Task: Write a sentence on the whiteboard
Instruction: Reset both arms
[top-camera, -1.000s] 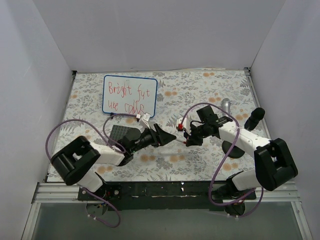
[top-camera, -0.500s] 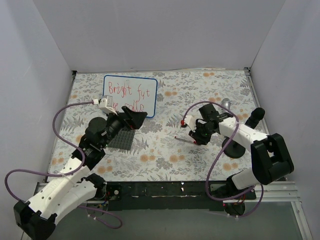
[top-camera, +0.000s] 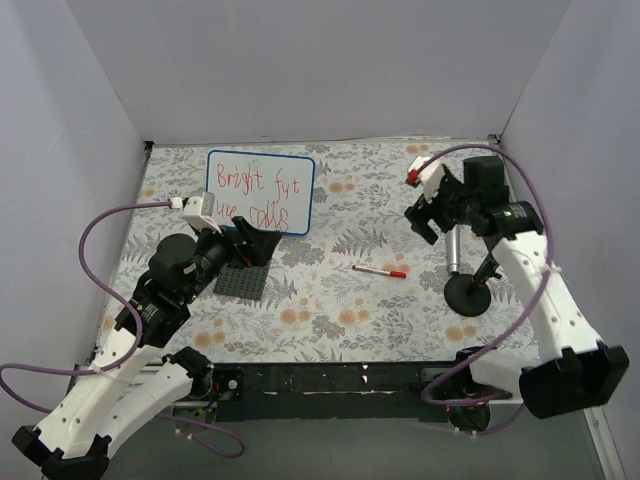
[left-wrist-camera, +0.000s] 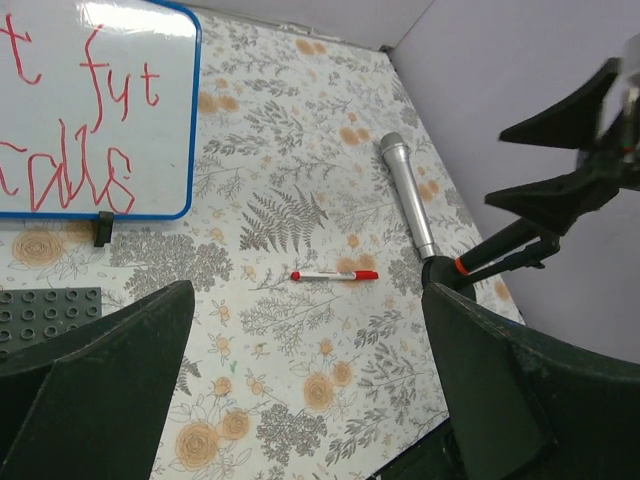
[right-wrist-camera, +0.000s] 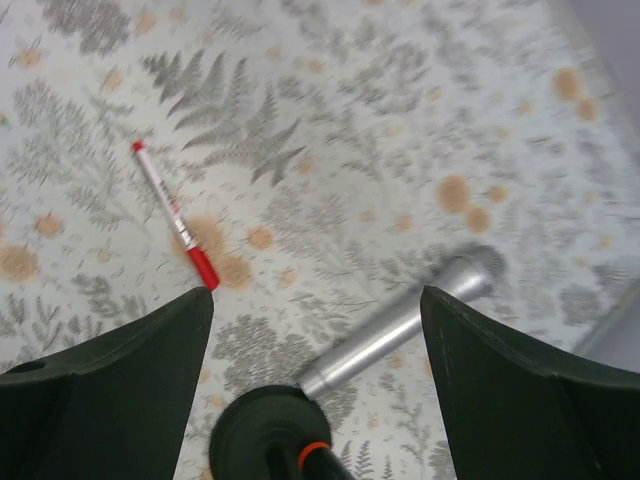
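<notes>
The whiteboard (top-camera: 260, 192) lies at the back left, its blue rim showing; its lower right part also shows in the left wrist view (left-wrist-camera: 100, 110). The sentence (top-camera: 256, 196) is red handwriting in two lines, the top one reading "Bright fyt". A red and white marker (top-camera: 380, 271) lies loose on the floral cloth mid-table, seen too by both wrists (left-wrist-camera: 335, 275) (right-wrist-camera: 176, 226). My left gripper (top-camera: 262, 243) hangs open just in front of the board's lower edge. Raised over the right side, my right gripper (top-camera: 428, 212) is open with nothing between its fingers (right-wrist-camera: 100, 390).
A dark grey studded plate (top-camera: 240, 280) lies in front of the whiteboard under my left arm. A silver microphone (top-camera: 452, 238) lies on the right, its end by a black round stand base (top-camera: 468, 297). White walls close in three sides.
My right gripper opened and let go of the marker, which now lies on the cloth. The right arm lifted back and to the right. The left arm swung left toward the board.
</notes>
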